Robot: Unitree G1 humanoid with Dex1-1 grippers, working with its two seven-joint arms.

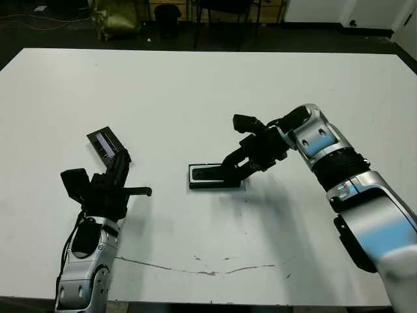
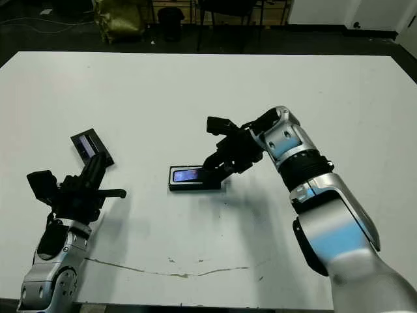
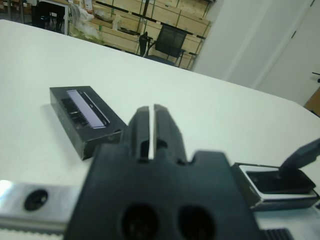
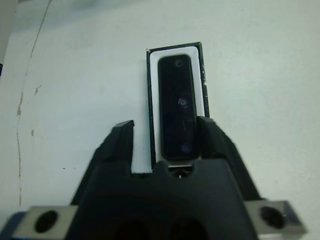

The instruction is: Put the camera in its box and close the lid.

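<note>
The box (image 4: pixel 154 100), black outside with a white lining, lies at the table's middle. The slim black camera (image 4: pixel 176 110) rests flat inside it, showing a bluish patch (image 2: pixel 189 175) in the head view. My right gripper (image 4: pixel 166 124) is open at one end of the box, one finger (image 4: pixel 122 145) inside it at the camera's edge and the other outside. The lid (image 1: pixel 104 143), a flat black panel with a shiny window strip, lies far left, apart from the box. My left gripper (image 3: pixel 151 109) is shut on nothing, just short of the lid (image 3: pixel 85 112).
A thin crack line (image 1: pixel 195 270) runs along the white table near its front edge. Beyond the far edge stand a dark chair (image 3: pixel 170 42), stacked cartons and a yellowish bag (image 1: pixel 117 16). Bare tabletop separates lid and box.
</note>
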